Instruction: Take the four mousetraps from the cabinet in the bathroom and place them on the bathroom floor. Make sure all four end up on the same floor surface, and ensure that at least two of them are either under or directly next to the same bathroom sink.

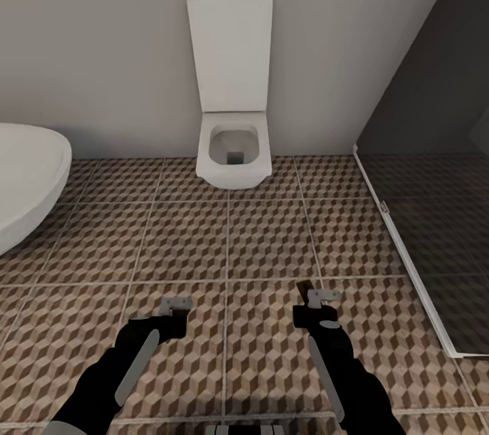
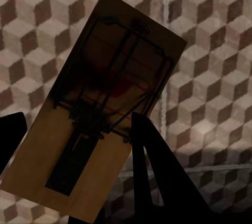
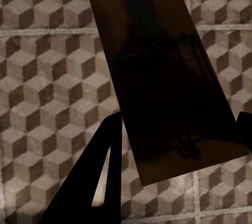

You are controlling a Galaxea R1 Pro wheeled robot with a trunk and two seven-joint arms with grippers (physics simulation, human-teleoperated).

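A tan mousetrap [image 2: 105,103] with dark wire and a red spot sits between the fingers of my left gripper [image 2: 76,121], which is shut on it. My right gripper [image 3: 178,121] is shut on a second mousetrap [image 3: 163,77], which looks dark in shadow. Both traps hang above the cube-patterned bathroom floor [image 1: 231,238]. In the head view the left gripper [image 1: 175,306] and right gripper [image 1: 318,299] are held low in front of me, and a brown edge of the right one's mousetrap [image 1: 303,288] shows. The cabinet and the sink are out of view.
A white wall-hung toilet [image 1: 233,150] with its lid up stands straight ahead against the grey wall. A white oval bathtub [image 1: 27,184] bulges in from the left. A dark glass shower screen [image 1: 428,218] with a white base rail runs along the right.
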